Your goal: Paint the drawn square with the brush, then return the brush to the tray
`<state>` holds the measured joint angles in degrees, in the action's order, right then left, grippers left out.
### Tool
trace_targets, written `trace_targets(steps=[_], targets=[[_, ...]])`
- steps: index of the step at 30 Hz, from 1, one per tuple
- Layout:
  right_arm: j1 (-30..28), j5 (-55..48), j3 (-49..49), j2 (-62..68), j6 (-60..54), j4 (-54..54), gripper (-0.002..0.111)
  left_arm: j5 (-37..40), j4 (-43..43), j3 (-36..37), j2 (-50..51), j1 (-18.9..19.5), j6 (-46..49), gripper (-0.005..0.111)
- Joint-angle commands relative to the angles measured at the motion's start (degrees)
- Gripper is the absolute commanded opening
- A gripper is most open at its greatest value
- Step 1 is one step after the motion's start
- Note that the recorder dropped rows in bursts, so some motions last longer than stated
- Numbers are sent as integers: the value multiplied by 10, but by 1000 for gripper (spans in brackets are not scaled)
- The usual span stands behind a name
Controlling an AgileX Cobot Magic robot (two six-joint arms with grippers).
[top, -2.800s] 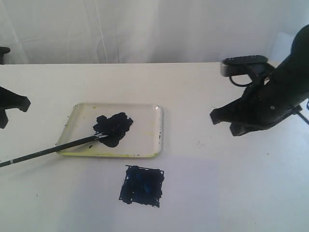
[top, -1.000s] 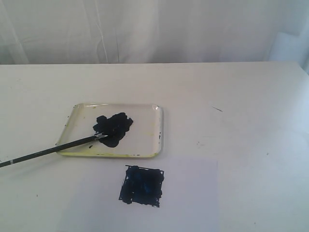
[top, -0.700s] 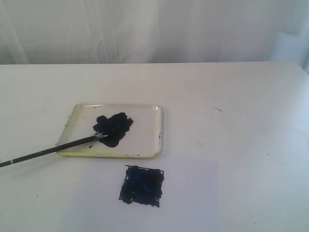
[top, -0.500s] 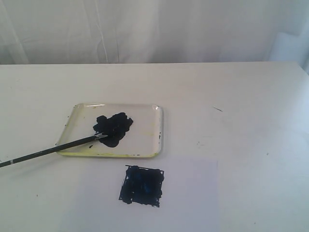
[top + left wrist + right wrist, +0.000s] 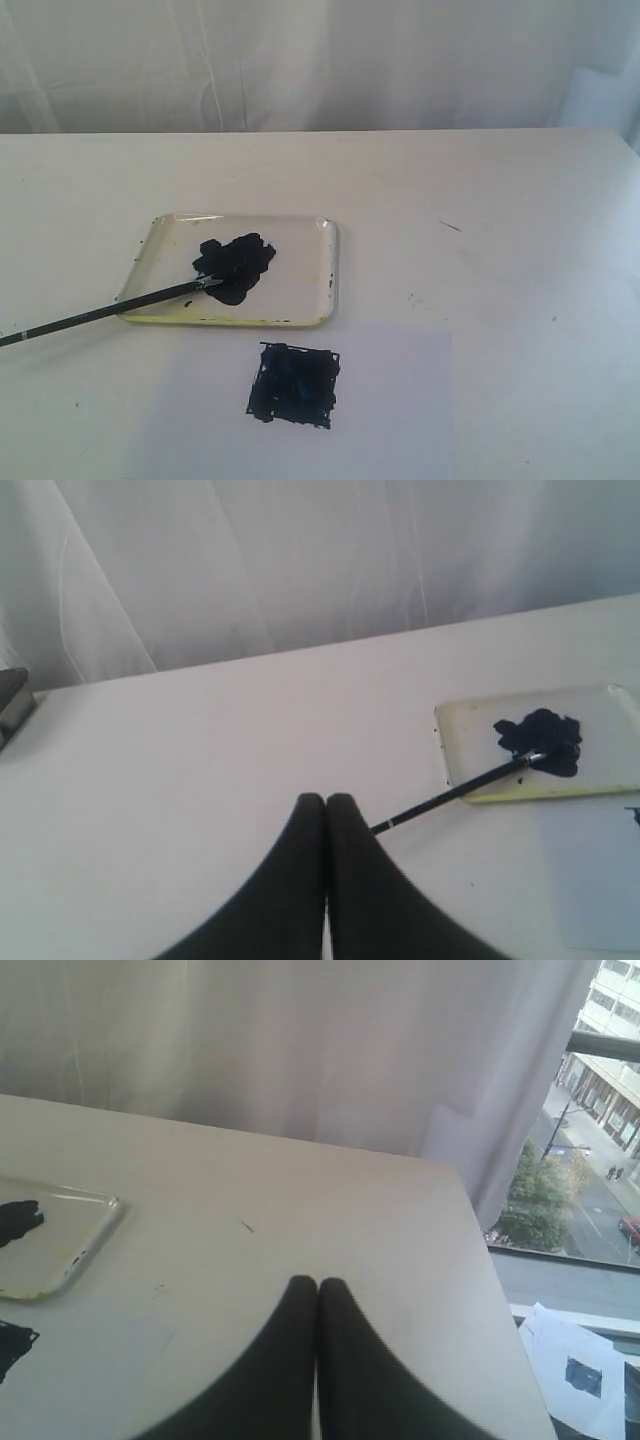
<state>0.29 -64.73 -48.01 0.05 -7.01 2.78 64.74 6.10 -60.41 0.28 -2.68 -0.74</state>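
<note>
— What do we see at our grippers?
— Our left gripper (image 5: pixel 325 802) is pressed shut with nothing in it. Our right gripper (image 5: pixel 317 1285) is the same, tips together, empty.
— And the tray?
— The tray (image 5: pixel 300 288) is flat, see-through and a bit yellow, with round corners. In it is a lumpy black paint blot (image 5: pixel 238 258). The brush (image 5: pixel 110 311) tip lies in the blot. Its thin black handle leans over the tray's rim and out over the white table (image 5: pixel 520 220).
— And the drawn square?
— The drawn square (image 5: pixel 293 384) is just beside the tray, on a white paper (image 5: pixel 400 400), filled with rough black paint.
— What changed?
— Before, both grippers showed near the tray in the outside view; now they do not. Brush, tray and square lie as before.
</note>
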Motion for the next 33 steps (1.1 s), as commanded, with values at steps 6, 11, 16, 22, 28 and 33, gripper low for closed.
trace_targets(steps=[6, 11, 16, 22, 28, 33], targets=[[-3, 193, 106, -1, -7, -3, 0, -131, 4, 158, -3, -3, -7, 0], [-3, 302, 184, -1, -7, -3, 0, -247, 1, 240, -3, -3, -12, 0], [-3, 396, 265, -1, -4, -2, 0, -389, -18, 331, -3, -3, -12, 0], [-3, 462, 334, -1, -5, -3, 0, -563, -18, 466, -3, -3, -10, 0], [-3, 564, 424, -1, -3, 2, 0, -647, -18, 597, -3, -3, -10, 0], [-3, 588, 480, -1, -4, 0, 0, -589, -20, 604, -3, -3, -20, 0]])
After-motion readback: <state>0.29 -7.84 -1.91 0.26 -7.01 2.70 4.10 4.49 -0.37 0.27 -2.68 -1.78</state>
